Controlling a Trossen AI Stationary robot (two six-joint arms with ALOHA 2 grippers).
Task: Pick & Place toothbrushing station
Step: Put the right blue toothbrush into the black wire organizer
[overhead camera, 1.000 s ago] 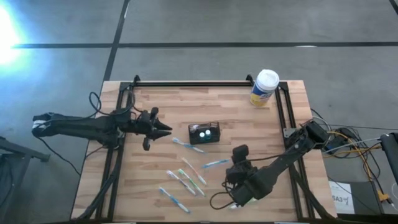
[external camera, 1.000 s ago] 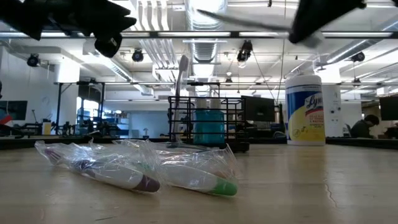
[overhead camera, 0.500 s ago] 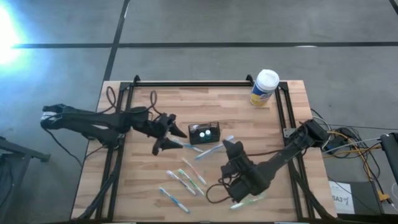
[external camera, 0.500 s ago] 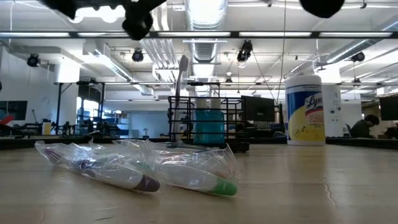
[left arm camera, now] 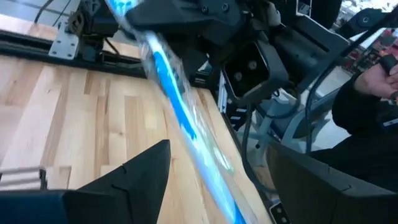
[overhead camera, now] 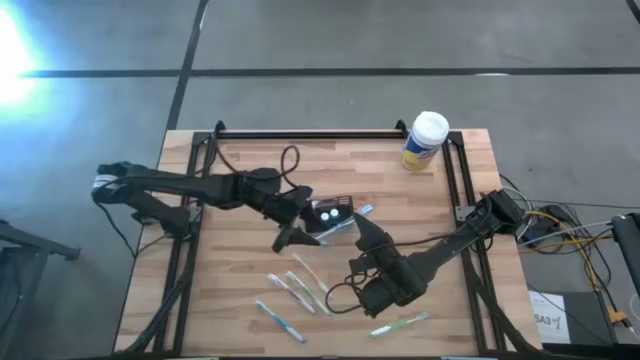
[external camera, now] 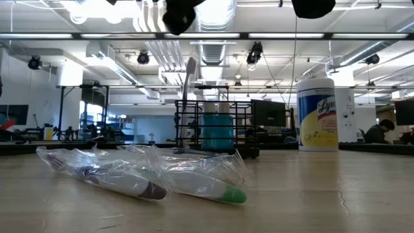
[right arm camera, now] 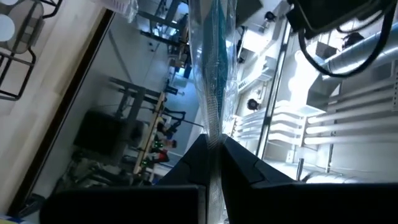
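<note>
- Two tools meet near the middle of the counter [overhead camera: 250, 160], just beside the toothbrushing station [overhead camera: 329, 212], a small black wire box standing a little toward the far edge from the centre.
- The left tool [overhead camera: 298, 222] reaches in from the counter's left edge; its fingers are spread wide, one tip close against the station's left side and the other toward the near edge.
- In the left wrist view the two dark fingers [left arm camera: 134, 177] stand well apart with a wrapped blue toothbrush [left arm camera: 180, 118] running between them, touching neither as far as can be seen.
- The right tool [overhead camera: 362, 228] comes in from the right edge and sits at the station's near right corner, fingers pressed together on that wrapped blue toothbrush, whose wrapper shows just beside the station's right end.
- In the right wrist view the clear wrapper [right arm camera: 214, 68] rises straight out of the closed fingertips [right arm camera: 200, 155].
- Several more wrapped toothbrushes [overhead camera: 300, 285] lie scattered toward the near edge, and one [overhead camera: 400, 323] lies apart near the near right corner.
- A yellow wipes canister [overhead camera: 425, 142] with a white cap stands at the far right corner, well apart from the station.
- In the low view the station [external camera: 213, 133] stands upright behind two wrapped toothbrushes [external camera: 139, 175].
</note>
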